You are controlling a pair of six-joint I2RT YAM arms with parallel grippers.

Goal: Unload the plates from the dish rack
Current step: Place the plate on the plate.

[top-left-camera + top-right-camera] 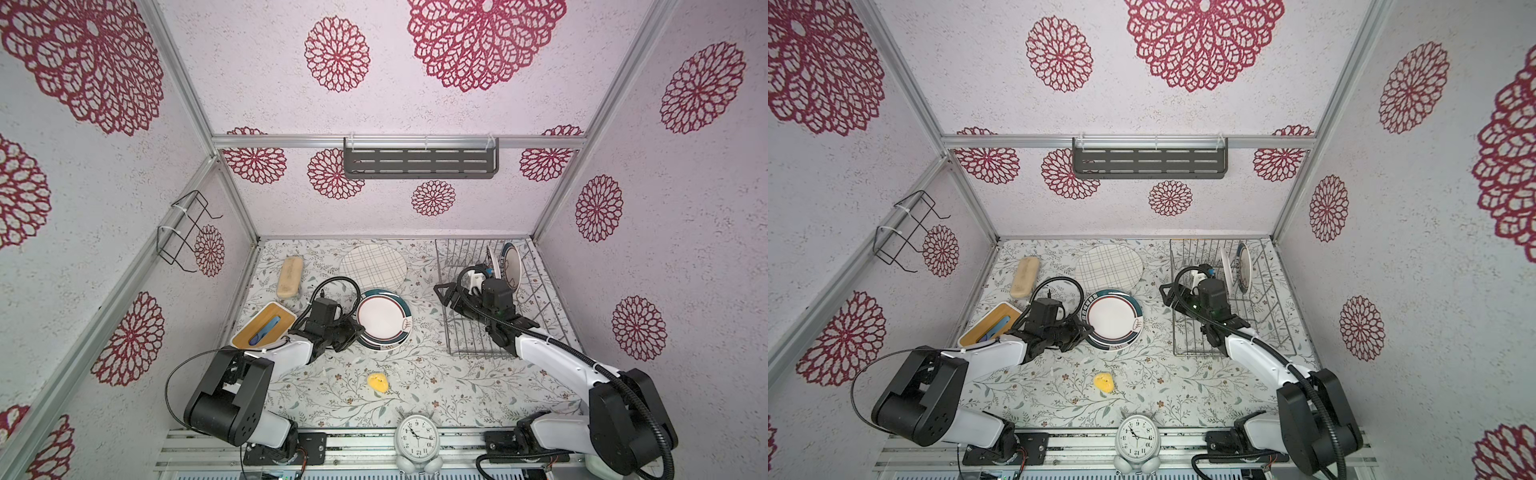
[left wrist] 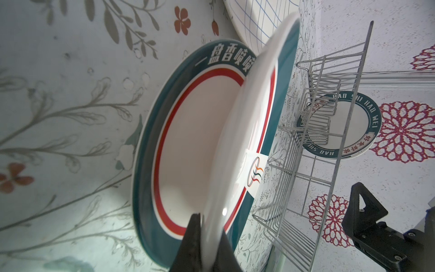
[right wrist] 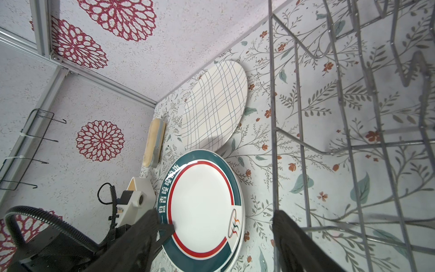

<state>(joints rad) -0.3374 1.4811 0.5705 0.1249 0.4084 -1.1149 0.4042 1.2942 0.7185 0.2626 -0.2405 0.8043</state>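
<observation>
- Risk: left jaws grip only the thin rim of top plate [image 2: 244, 146]. The glazed edge could slip out, and the plate would clatter onto lower plate [image 2: 188, 141] and chip either.
- Risk: top plate is tilted, jaw end raised. Letting go from here may land it off-centre, so it slides off lower plate onto counter [image 1: 332, 395].
- Risk: right jaws hang at the side wire of rack [image 1: 465, 336]. A careless swing could snag it, drag the rack and topple rack plates [image 1: 511, 266].
- Left jaws: almost pressed together, pinching top plate's rim.
- Right jaws: spread wide, empty, facing lower plate. Cannot tell if they touch the wire.
- Rack plates: two, upright, behind right jaws, not yet unloaded.
- Grid plate [image 1: 372, 268]: flat on counter, just past lower plate from left jaws.
</observation>
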